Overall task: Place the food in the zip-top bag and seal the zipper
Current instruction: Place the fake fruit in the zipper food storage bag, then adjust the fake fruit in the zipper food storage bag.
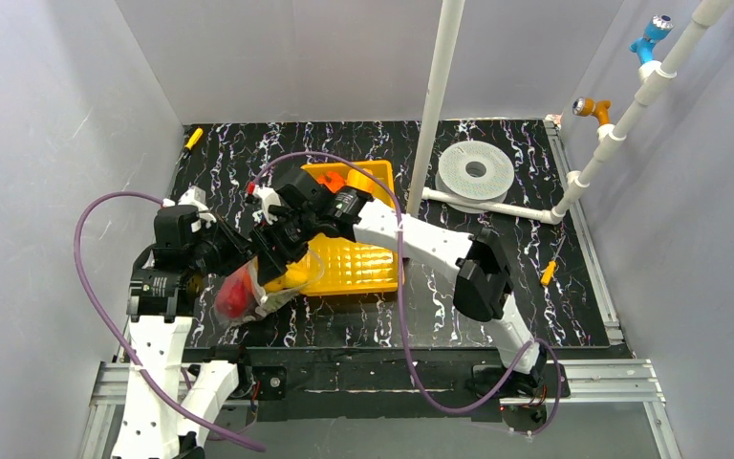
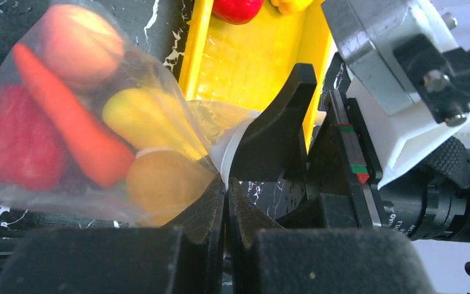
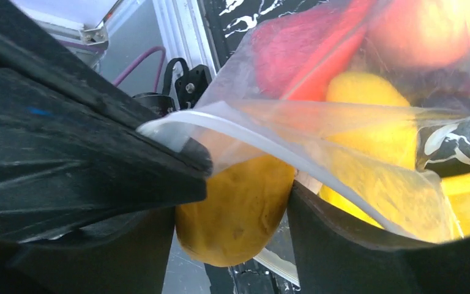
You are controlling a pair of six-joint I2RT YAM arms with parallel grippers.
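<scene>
Table: black top with white marbling, grey walls on three sides, and a white pipe post standing at the back.

Left arm reaches in from the near left. Right arm crosses over from the near right. Both wrists meet at the near-left corner of the yellow tray, which sits mid-table.

White disc lies flat behind the tray to the right, well apart from the arms.

Zip-top bag is held between the two wrists just off the tray's near-left corner. It hangs over the table, with its mouth toward the tray.

Left gripper has its fingers together, pinching the bag's mouth edge.

Right gripper has its fingers apart, pressing either side of a tan-yellow oval piece. That piece is at the bag mouth. Film lies over its top, so whether it is fully inside cannot be told.

Food seen through the film:
- red piece
- orange carrot lying diagonally across the red piece
- yellow piece
- peach-coloured round piece deepest in the bag

In the tray's far end are a second red piece and a second yellow one, both cut off by the frame.

Zipper is a whitish strip running across the mouth above the tan-yellow piece. It is unsealed, and one end is in the left fingers.
</scene>
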